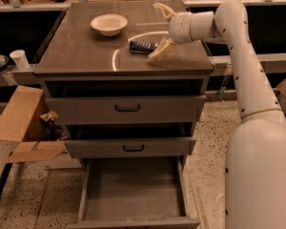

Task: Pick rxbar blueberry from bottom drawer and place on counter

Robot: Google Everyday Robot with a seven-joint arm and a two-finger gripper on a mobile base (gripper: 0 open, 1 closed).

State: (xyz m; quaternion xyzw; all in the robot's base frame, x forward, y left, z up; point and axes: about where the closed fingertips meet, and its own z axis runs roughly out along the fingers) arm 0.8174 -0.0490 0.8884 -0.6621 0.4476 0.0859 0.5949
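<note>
1. The counter [81,51] carries a white bowl [108,24] toward the rear.
2. The rxbar blueberry [142,46] lies flat near centre.
3. The gripper [161,31], fingers spread, hangs over the right side beside the bar.

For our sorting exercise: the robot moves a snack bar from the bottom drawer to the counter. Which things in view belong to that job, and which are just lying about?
Job: rxbar blueberry, lying on the counter; bottom drawer, pulled open; gripper, open, above the counter beside the bar.
Lying about: white bowl, paper cup, cardboard box.
</note>
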